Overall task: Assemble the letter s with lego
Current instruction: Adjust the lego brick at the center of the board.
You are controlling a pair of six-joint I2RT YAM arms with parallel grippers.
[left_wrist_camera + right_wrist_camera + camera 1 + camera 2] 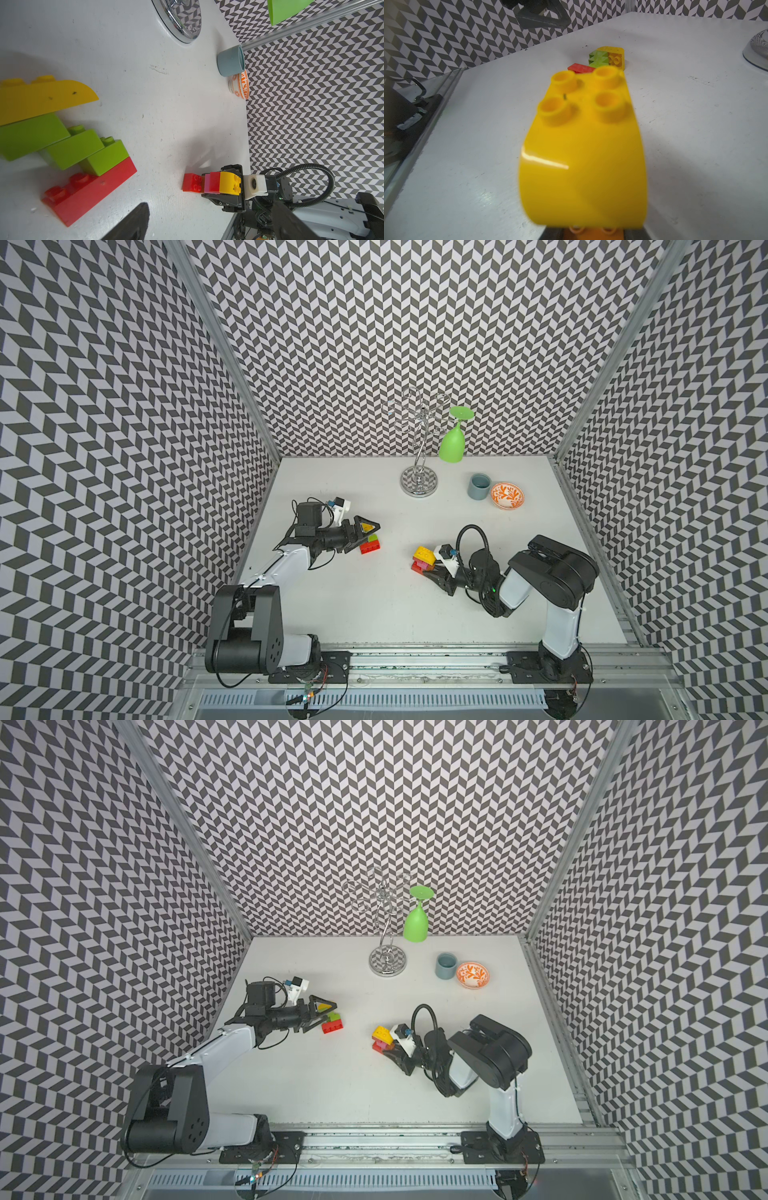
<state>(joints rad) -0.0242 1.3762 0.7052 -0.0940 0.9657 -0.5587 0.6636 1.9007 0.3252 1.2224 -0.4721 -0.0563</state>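
Right wrist: ylw rounded 4-stud brick [581, 155]

lego | yellow-lime-red cluster [72, 149]: joined, stepped, lying on its side | yellow-topped stack [424, 556]: upright, well apart

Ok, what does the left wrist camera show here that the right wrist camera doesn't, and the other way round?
Left wrist only: the blue-grey cup, the orange patterned bowl, and the right hand shut on its yellow-topped stack. Right wrist only: an orange-brown studded brick beneath that stack's yellow brick, and the hollow underside of the lying stack's yellow brick. Both: the yellow, green and red stack lying on the table, and the chrome stand base.
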